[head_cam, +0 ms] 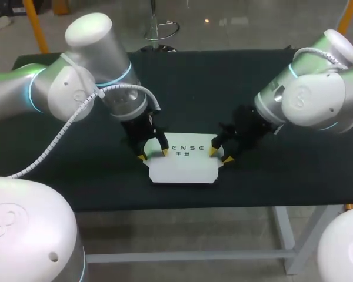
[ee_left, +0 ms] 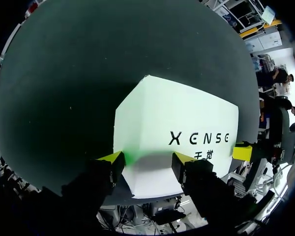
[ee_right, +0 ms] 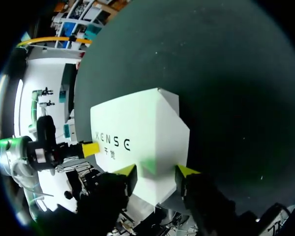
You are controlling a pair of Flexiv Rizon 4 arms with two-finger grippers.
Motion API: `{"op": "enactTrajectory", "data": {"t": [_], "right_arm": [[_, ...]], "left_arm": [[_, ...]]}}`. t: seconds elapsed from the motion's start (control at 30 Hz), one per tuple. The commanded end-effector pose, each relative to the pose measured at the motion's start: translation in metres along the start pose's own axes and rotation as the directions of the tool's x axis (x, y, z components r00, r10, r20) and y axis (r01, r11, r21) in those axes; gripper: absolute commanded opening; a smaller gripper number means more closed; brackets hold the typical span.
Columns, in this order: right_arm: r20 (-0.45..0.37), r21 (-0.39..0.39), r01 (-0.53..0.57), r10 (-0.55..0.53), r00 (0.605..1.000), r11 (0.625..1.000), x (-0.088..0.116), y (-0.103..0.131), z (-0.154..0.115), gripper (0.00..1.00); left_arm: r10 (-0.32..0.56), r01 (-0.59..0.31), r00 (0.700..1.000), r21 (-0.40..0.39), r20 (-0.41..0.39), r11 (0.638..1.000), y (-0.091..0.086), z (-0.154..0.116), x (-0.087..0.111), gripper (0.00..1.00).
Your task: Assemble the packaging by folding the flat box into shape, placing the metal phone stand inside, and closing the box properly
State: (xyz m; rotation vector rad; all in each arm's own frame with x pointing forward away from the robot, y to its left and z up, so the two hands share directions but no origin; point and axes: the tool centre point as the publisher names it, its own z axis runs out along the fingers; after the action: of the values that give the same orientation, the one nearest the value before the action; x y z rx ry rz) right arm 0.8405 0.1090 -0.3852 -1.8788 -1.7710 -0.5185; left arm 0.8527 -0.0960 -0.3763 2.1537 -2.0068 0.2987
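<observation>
A white box (head_cam: 185, 167) with dark print lies flat and not closed up on the dark table. My left gripper (head_cam: 153, 155) stands open over the box's left end, one yellow tip on the top face and the other just past the edge. In the left wrist view the box (ee_left: 187, 113) runs ahead of and partly between the spread fingers of that gripper (ee_left: 148, 161). My right gripper (head_cam: 220, 155) is open over the right end in the same way. In the right wrist view a corner of the box (ee_right: 137, 123) sits between the fingers of that gripper (ee_right: 156, 172). No metal phone stand is visible.
The dark table (head_cam: 76, 176) stretches out on every side of the box, whose front edge lies close to the table's front edge. Both arms come down steeply from the left and right, crowding the box's two ends.
</observation>
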Motion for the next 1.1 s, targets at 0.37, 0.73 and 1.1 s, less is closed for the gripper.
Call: {"op": "enactTrajectory", "data": {"t": [0.37,0.73,1.1], "right_arm": [[-0.003,0.003,0.001,-0.001,1.000,1.000,-0.0005,0.0000,0.0011,0.46],[0.022,-0.071,0.012,-0.010,1.000,0.997,-0.0031,-0.0056,0.0078,0.48],[0.005,-0.101,0.016,-0.016,1.000,0.995,-0.0026,-0.0025,0.0096,0.47]], "left_arm": [[0.000,0.000,1.000,0.001,0.005,1.000,0.0003,0.0055,0.0016,0.67],[0.010,-0.010,1.000,0.015,-0.005,1.000,0.0029,0.0057,0.0003,0.70],[0.061,-0.059,0.995,0.034,-0.083,0.998,0.0070,0.0034,-0.0040,0.64]]}}
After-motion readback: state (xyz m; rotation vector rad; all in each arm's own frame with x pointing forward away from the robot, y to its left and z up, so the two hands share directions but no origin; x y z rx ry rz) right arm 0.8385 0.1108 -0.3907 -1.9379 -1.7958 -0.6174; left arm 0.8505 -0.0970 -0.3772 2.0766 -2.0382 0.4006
